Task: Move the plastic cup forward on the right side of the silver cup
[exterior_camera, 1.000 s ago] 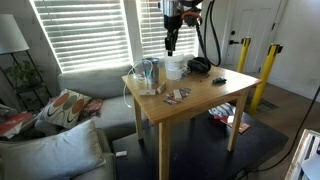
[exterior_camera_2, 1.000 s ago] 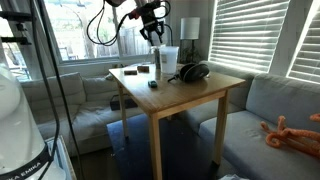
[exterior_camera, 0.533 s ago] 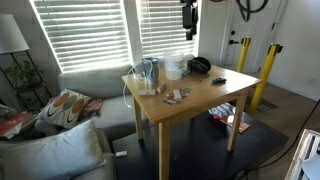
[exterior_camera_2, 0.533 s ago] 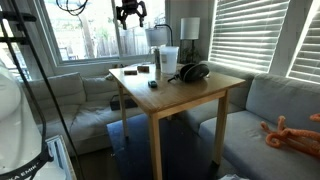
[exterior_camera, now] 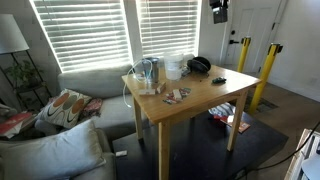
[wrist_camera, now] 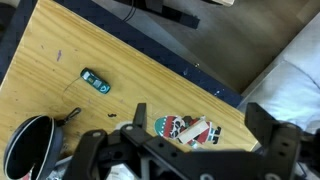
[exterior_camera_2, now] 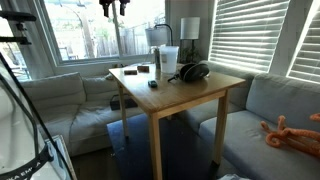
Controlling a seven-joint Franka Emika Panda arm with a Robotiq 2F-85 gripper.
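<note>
Table (exterior_camera: 215, 95): pale wood, smooth, low sheen. From my wrist view, its grain is visible, plus a few dark scuffs.
On the table: plastic cup (exterior_camera: 173, 67), translucent whitish and smooth. Silver cup (exterior_camera: 148, 72), shiny with a bluish tint, too small for me to confirm metal. Open case, black and mostly matt. Printed packets (wrist_camera: 185, 130), glossy.
Beside the table: sofa (exterior_camera: 90, 80), grey woven cloth, matt.
Gripper (wrist_camera: 180, 150): black, matt.
</note>
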